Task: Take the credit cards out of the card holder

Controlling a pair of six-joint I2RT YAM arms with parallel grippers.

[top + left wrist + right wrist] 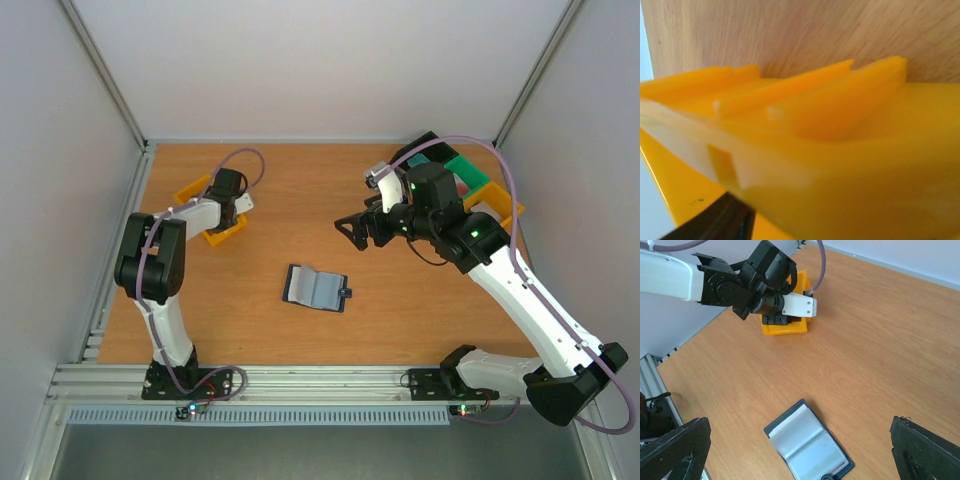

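Observation:
The navy card holder (317, 288) lies open on the table, pale grey-blue pockets up, tab towards the right. In the right wrist view the holder (807, 447) shows no red card edge (840, 464) in its lower pocket. My right gripper (360, 228) is open and empty, hovering above and behind the holder, its black fingers (675, 450) spread wide on either side of it. My left gripper (232, 205) is lowered into a yellow bin (195, 190) at the far left. The left wrist view shows only the blurred yellow bin (840, 100), the table top and a bit of one finger (715, 222).
Black (425, 145), green (462, 170) and yellow (500, 200) bins stand at the back right behind the right arm. The left arm and its yellow bin (785, 330) also show in the right wrist view. White walls close in the table on three sides.

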